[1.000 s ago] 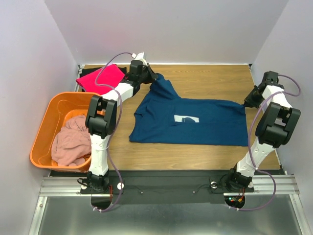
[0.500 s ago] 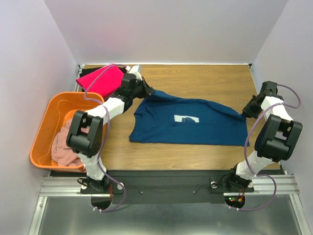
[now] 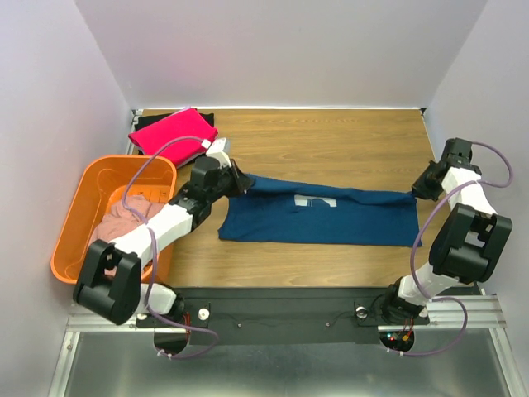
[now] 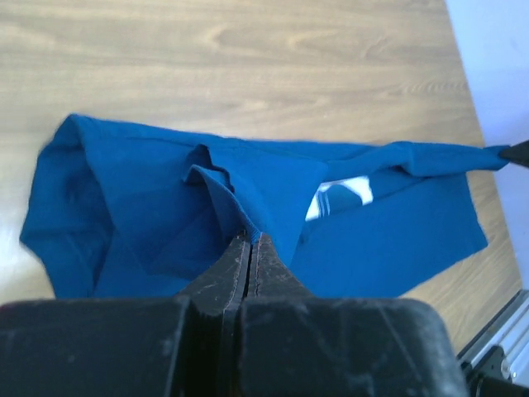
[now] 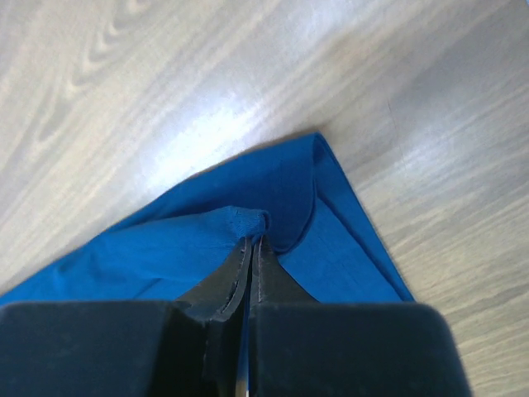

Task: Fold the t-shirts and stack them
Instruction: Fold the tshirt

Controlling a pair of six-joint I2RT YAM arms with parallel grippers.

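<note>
My left claw (image 4: 248, 240) is clenched on a pinched ridge of the navy tee (image 3: 322, 219) near its collar end. My right claw (image 5: 252, 241) is clenched on a corner at the opposite end, so the upper layer runs taut between them as a narrow band. The navy tee lies across the middle of the wooden counter (image 3: 331, 141), doubled lengthwise, its near edge flat on the wood. Only a sliver of its white print (image 3: 314, 201) shows at the fold. At the counter's left edge, one orange basket (image 3: 70, 219) holds one pale pink tee (image 3: 120, 240), crumpled. In the far left corner one bright pink tee (image 3: 172, 132) lies folded on one black tee (image 3: 207, 118), of which only the edges show. That makes four tees in all, two claws, one basket
</note>
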